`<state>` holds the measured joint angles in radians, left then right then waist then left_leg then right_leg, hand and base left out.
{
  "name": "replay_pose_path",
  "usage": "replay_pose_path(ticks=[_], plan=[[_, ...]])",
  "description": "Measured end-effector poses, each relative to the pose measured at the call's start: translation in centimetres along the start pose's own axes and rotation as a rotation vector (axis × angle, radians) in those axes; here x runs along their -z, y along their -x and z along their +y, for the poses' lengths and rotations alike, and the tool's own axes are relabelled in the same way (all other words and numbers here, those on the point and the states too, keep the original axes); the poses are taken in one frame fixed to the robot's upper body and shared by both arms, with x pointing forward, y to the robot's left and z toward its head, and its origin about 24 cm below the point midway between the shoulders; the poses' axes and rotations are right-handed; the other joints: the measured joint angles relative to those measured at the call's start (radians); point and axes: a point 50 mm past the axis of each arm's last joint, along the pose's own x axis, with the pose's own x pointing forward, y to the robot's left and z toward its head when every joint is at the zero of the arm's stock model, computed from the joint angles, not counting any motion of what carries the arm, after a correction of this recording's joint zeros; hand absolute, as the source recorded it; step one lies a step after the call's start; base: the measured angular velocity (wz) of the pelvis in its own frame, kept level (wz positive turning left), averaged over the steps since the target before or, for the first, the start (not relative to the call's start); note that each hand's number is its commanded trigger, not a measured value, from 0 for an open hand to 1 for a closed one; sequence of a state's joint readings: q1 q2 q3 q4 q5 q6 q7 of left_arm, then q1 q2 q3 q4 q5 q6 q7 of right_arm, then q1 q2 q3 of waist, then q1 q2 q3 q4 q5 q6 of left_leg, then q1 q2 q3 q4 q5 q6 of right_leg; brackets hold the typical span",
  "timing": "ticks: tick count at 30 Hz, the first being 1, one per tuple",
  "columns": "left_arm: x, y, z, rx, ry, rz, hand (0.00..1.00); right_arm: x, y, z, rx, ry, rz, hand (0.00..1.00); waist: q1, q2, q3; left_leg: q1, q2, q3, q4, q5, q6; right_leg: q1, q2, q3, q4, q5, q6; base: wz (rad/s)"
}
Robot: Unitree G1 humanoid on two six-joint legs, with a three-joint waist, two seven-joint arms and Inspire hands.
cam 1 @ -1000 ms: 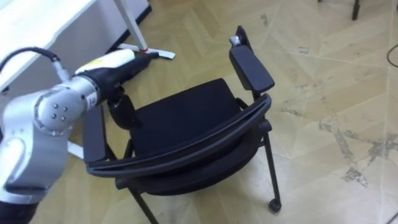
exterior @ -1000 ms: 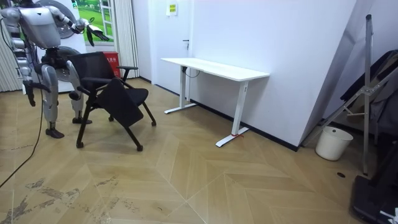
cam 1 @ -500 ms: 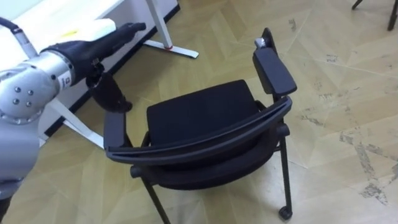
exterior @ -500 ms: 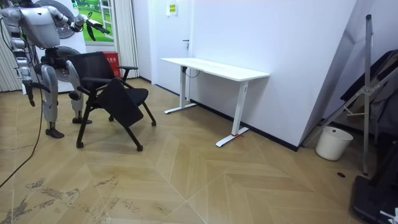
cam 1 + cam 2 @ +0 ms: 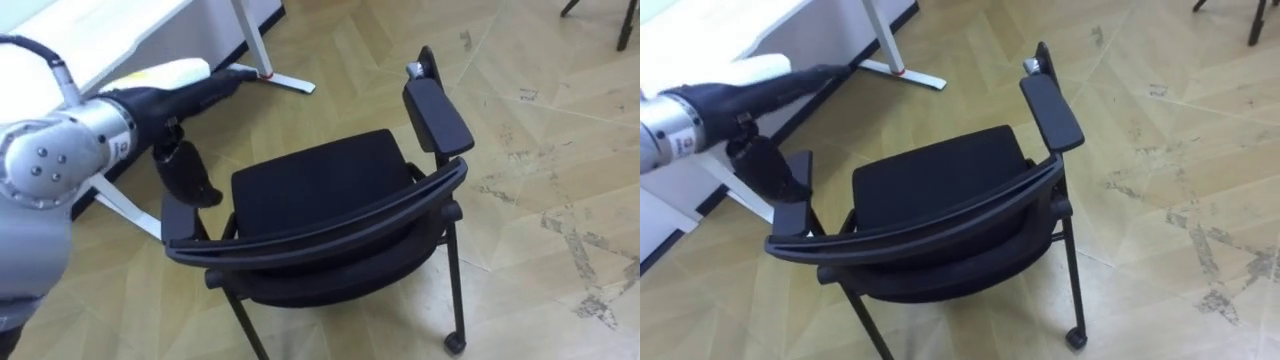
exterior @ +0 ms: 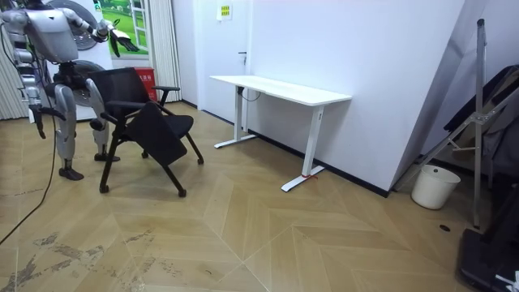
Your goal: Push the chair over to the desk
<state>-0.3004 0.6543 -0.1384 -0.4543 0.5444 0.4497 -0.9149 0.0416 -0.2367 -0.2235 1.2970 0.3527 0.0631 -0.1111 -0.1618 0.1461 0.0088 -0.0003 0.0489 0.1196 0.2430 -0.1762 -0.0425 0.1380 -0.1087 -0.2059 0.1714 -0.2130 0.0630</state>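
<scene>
Left hand is open: fingers straight and pointing forward, thumb hanging down, nothing held. In the eye views the thumb overlaps the front of the chair's left armrest. The room view puts that hand up around the robot's chest height, well above the chair, so I read no contact. My guess is that a flat hand fits a push, where I want a palm on the frame rather than a grasp.

Right hand hangs at the robot's side in the room view. I can't tell its state.

The chair is directly in front of the robot with its back toward it, so the curved top rail is the nearest edge and the obvious surface to push. The seat faces away from the robot. The right armrest is far from either hand. I can see a caster on the near right leg, so it should roll on the wood floor.

The white desk sits ahead and to the left, with its foot just beyond the seat in this view. The room view shows the chair well apart from the desk.

As I see it, the push has not begun. The left hand would need to come down onto the rail, and the chair could swing if only one side gets loaded.
</scene>
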Motion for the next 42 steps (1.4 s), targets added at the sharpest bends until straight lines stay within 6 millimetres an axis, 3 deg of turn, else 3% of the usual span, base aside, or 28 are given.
replay_pose_path(ticks=[6, 8, 13, 21, 26, 36, 42], plan=[[0.5, -0.4, -2.5, 0.107, 0.050, -0.001, 0.00, 0.2, 0.0, -0.2, 0.003, -0.018, 0.008, 0.00, -0.005, 0.000, -0.0001, -0.004, -0.001, 0.000, 0.017, 0.000, 0.001, 0.002, -0.001, 0.007, -0.001, -0.001, 0.000, 0.00], [0.8, -0.4, -3.3, 0.147, 0.064, 0.010, 0.00, 0.3, 0.0, -0.3, 0.004, -0.028, 0.012, 0.00, -0.006, -0.005, 0.0032, -0.005, -0.001, 0.000, 0.021, -0.001, 0.002, 0.002, -0.001, 0.009, -0.001, -0.001, 0.001, 0.00], [1.0, -0.3, -3.8, 0.186, 0.075, 0.020, 0.00, 0.4, 0.0, -0.3, -0.007, -0.028, 0.013, 0.00, -0.008, -0.013, 0.0092, -0.007, -0.001, 0.000, 0.028, -0.002, 0.004, 0.005, -0.001, 0.011, -0.001, -0.002, 0.001, 0.00], [1.2, -0.4, -4.7, 0.241, 0.095, 0.030, 0.00, 0.3, 0.0, 0.0, -0.047, -0.020, 0.012, 0.00, -0.024, -0.007, 0.0077, -0.011, -0.003, -0.001, 0.028, -0.003, 0.004, 0.005, -0.002, 0.013, -0.004, -0.002, 0.002, 0.00], [1.0, -0.6, -5.3, 0.272, 0.085, 0.048, 0.00, 0.6, 0.0, 0.1, -0.067, 0.012, 0.018, 0.00, -0.030, 0.001, 0.0108, -0.010, -0.006, -0.001, 0.028, -0.003, 0.004, 0.005, -0.005, 0.012, -0.003, -0.005, 0.003, 0.00], [0.5, -1.0, -5.9, 0.291, 0.080, 0.027, 0.00, 0.5, 0.0, 0.3, -0.063, 0.008, 0.016, 0.00, -0.051, -0.008, 0.0167, -0.011, -0.008, 0.000, 0.027, -0.003, 0.005, 0.003, -0.007, 0.012, -0.003, -0.006, 0.004, 0.00], [1.0, -2.2, -7.8, 0.320, 0.164, 0.045, 0.00, 0.3, 0.0, 0.2, -0.021, 0.014, 0.011, 0.00, -0.056, -0.015, 0.0164, -0.010, -0.008, 0.003, 0.023, -0.003, 0.005, -0.001, -0.008, 0.014, -0.002, -0.006, 0.004, -0.01]])
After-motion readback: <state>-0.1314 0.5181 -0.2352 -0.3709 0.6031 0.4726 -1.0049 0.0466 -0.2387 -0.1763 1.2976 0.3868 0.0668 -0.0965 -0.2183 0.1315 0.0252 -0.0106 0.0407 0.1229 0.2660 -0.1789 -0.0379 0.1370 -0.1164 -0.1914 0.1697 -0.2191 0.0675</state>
